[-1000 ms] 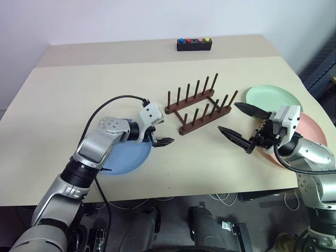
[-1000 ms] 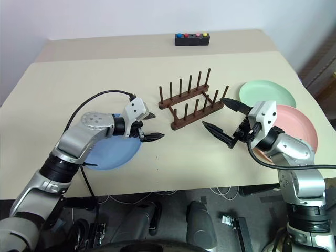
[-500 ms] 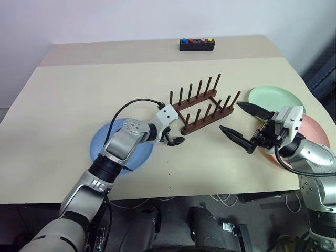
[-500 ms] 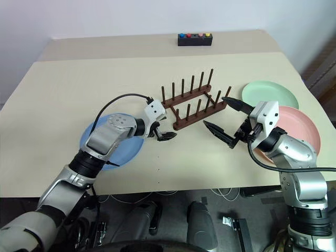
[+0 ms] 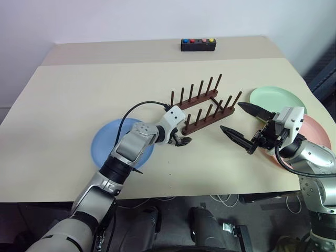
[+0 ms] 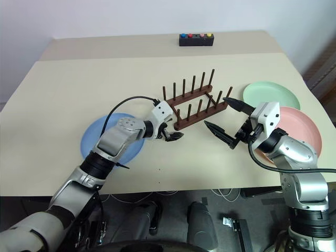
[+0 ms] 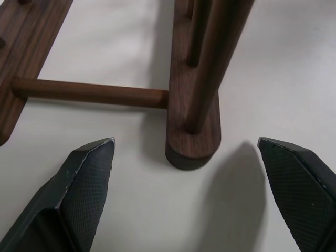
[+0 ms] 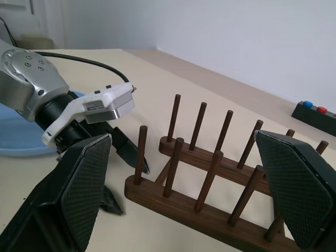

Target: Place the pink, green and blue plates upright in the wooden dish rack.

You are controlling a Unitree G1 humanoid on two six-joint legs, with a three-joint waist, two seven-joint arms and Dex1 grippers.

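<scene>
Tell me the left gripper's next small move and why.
Probably close the left gripper on the near rail end of the wooden dish rack: its open fingers straddle that end, with nothing held. The blue plate, green plate and pink plate all lie flat, so steadying or shifting the rack seems to come first.

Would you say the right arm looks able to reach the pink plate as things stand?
Probably yes: the pink plate lies flat right beside the right end effector, partly under that arm, with nothing on it.

Beige table (image 5: 73, 89) carries wooden rack (image 5: 202, 106), three plates (image 5: 105, 147), button box (image 5: 198, 44).
</scene>
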